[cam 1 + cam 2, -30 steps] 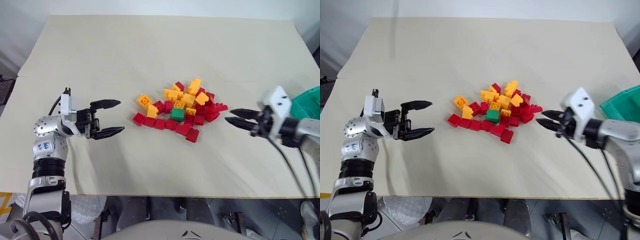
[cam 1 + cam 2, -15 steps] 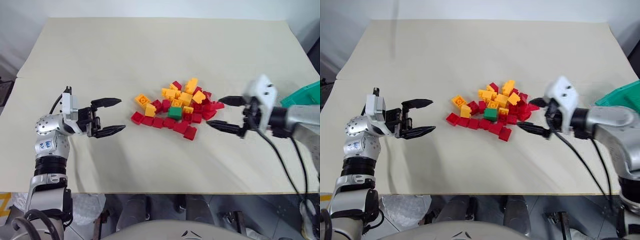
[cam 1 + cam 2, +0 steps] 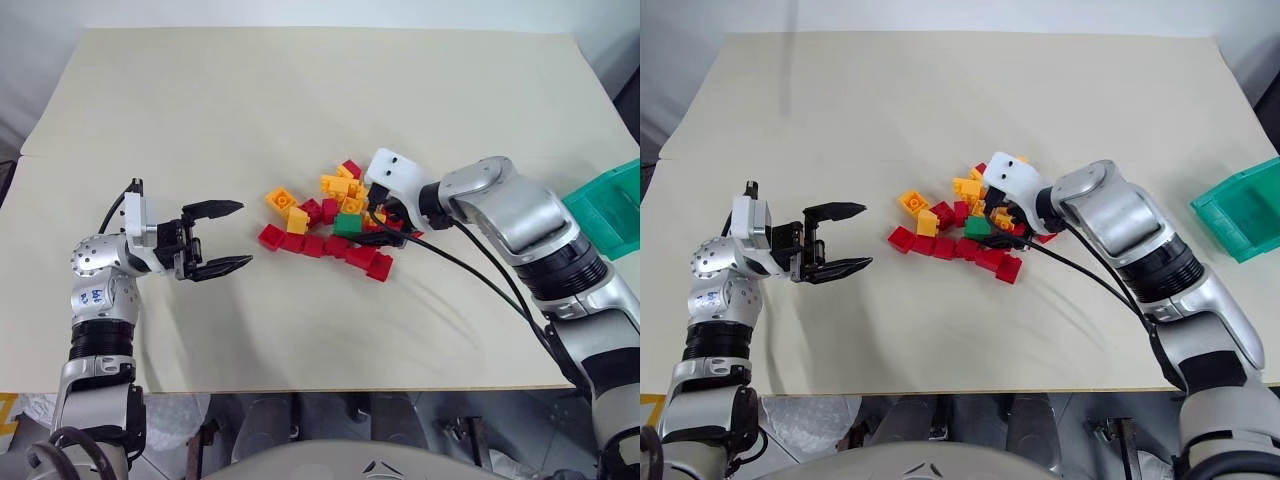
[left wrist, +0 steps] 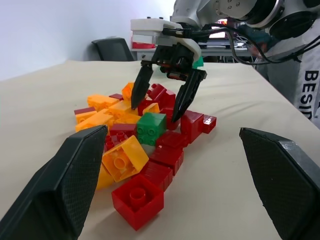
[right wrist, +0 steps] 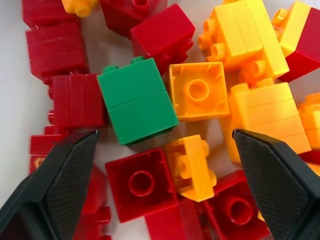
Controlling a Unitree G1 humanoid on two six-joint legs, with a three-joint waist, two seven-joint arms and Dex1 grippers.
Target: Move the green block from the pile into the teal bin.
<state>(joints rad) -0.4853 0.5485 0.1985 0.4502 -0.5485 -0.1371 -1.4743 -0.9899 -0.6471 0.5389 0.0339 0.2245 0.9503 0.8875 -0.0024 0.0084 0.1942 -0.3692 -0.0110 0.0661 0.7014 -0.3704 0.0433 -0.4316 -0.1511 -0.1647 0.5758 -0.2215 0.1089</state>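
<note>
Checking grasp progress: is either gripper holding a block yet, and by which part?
Nothing is held. The right gripper hangs open over the green block; the left gripper is open beside the pile.

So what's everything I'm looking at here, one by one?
table: one, beige, spanning the scene.
pile: one heap of toy bricks, mostly red and yellow-orange, mid-table.
green block: one, green, in the pile among red and yellow bricks.
bin: one, see-through teal, at the table's right edge, apart from the pile.
chair: one, dark, beyond the table in the left wrist view.
left hand: one, black fingers open, hovering left of the pile, holding nothing.
right hand: one, black fingers open, pointing down over the pile, by the green block.
</note>
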